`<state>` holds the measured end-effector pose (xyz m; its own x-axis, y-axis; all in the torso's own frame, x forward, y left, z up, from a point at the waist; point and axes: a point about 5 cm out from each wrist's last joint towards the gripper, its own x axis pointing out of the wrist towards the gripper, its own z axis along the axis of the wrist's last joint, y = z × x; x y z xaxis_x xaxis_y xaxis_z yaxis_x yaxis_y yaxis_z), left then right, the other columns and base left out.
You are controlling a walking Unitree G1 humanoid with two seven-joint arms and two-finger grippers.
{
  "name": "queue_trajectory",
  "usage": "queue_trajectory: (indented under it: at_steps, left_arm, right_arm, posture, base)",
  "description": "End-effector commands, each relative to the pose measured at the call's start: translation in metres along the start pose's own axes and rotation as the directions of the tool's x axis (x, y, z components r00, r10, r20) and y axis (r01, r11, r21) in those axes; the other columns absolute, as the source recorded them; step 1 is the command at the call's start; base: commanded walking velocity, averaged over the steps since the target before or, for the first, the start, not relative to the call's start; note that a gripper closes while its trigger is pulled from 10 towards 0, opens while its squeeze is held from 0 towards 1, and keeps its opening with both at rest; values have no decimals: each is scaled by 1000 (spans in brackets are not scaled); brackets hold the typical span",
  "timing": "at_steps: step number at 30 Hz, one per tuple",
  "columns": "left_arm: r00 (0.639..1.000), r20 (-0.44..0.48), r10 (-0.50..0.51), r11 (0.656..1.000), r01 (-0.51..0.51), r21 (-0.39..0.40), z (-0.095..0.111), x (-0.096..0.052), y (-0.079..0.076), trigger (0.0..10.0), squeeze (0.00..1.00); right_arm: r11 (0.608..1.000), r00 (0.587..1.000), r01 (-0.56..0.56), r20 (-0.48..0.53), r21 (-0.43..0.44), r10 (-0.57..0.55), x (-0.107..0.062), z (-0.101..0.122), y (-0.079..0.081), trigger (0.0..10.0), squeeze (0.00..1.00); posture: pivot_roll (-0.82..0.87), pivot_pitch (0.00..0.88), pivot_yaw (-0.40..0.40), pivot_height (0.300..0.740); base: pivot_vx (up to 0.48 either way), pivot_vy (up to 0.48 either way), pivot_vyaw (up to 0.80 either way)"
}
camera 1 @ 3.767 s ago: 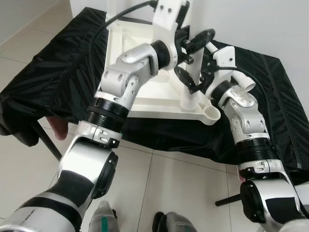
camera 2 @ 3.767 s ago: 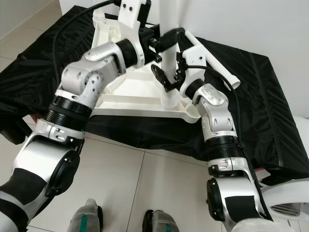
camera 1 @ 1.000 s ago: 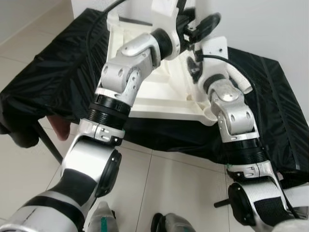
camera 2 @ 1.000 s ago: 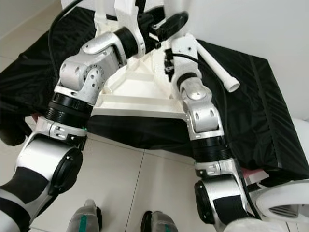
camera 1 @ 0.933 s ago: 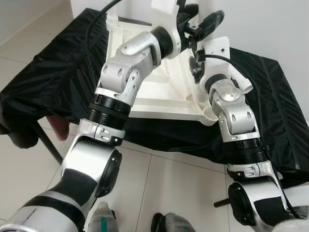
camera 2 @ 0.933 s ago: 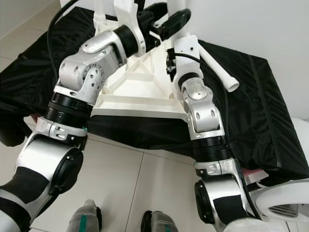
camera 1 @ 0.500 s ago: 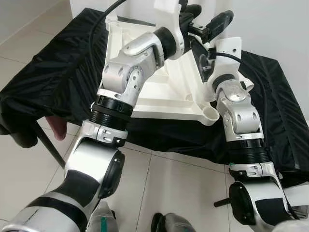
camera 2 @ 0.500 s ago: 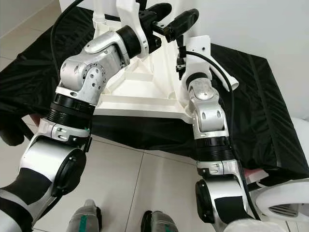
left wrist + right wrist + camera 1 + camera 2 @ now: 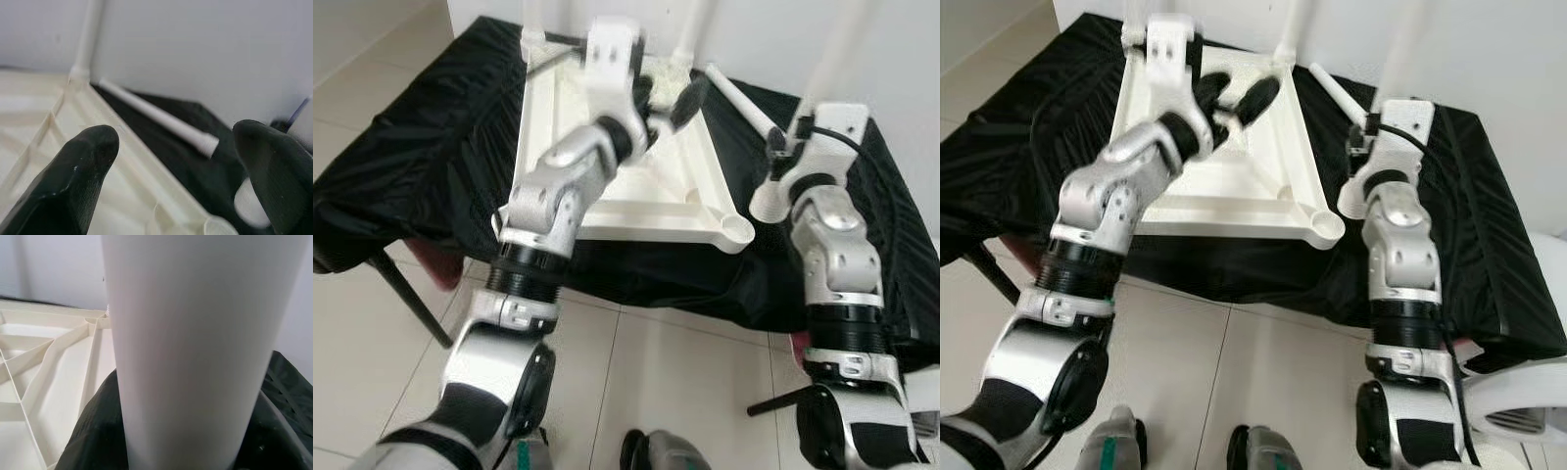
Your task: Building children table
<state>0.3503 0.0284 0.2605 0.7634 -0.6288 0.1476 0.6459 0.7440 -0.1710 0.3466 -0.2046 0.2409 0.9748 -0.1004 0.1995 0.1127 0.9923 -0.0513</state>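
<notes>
A white children's tabletop (image 9: 646,201) lies upside down on a black cloth. Two white legs (image 9: 693,29) stand upright in its far corners. The near right corner socket (image 9: 740,231) holds nothing. A loose leg (image 9: 741,99) lies on the cloth to the right of the top. To the right of that socket my right gripper (image 9: 783,149) is shut on another white leg (image 9: 824,69), held upright over the cloth; the leg (image 9: 186,347) sits between the black fingers (image 9: 93,431). My left gripper (image 9: 666,98) hovers open over the tabletop's middle, fingers (image 9: 73,171) wide apart, holding nothing.
The cloth covers a low stand with black metal legs (image 9: 406,294) on a tiled floor. A white wall rises just behind. A white rounded object (image 9: 1523,401) sits on the floor at the lower right. My feet (image 9: 1116,446) stand near the front edge.
The right gripper has carried the leg right, away from the corner socket and off the tabletop. The left gripper has drawn back and down over the tabletop's middle.
</notes>
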Motion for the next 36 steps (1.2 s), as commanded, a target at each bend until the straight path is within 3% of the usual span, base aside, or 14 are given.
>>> queue_trajectory:
  at_steps: [1,3,6,10,15,18,21,28,36]
  left_arm:
    - [999,-21,-31,999,31,18,-2,4,-12,10000,0]
    - [997,-71,-20,1000,22,20,-18,3,-17,10000,0]
    - [995,-93,-19,999,23,36,-25,2,-20,10000,0]
    - [966,-257,-10,978,63,197,-65,5,-30,10000,0]
    - [960,-279,-15,974,77,212,-71,5,-33,10000,0]
    - [913,-407,-9,928,159,338,-99,9,-40,10000,0]
    - [892,-452,11,905,183,383,-110,11,-40,10000,0]
    - [869,-489,72,869,186,458,-119,16,-34,10000,0]
    - [866,-490,99,846,185,499,-119,21,-29,10000,0]
  right_arm:
    - [1000,999,-12,44,16,11,-1,8,-1,10000,0]
    - [998,997,-46,58,40,44,-2,9,1,10000,0]
    - [997,996,-59,66,42,56,-3,9,2,10000,0]
    - [995,994,-75,85,61,69,-4,8,2,10000,0]
    - [995,994,-75,88,58,69,-3,8,2,10000,0]
    - [995,991,-89,107,55,82,-3,12,3,10000,0]
    - [994,990,-93,114,52,87,-4,13,4,10000,0]
    - [995,989,-88,125,51,81,-5,15,2,10000,0]
    - [996,989,-78,133,51,71,-5,17,0,10000,0]
  posture:
    - [72,52,-94,740]
    - [72,51,-92,740]
    - [73,48,-93,740]
    - [76,40,-91,740]
    - [78,39,-91,740]
    - [78,49,-87,740]
    - [69,52,-81,740]
    - [59,58,-74,740]
    - [51,56,-71,740]
  base:
    - [0,0,0]
    - [0,0,0]
    - [0,0,0]
    - [0,0,0]
    - [0,0,0]
    - [0,0,0]
    - [0,0,0]
    - [0,0,0]
    - [0,0,0]
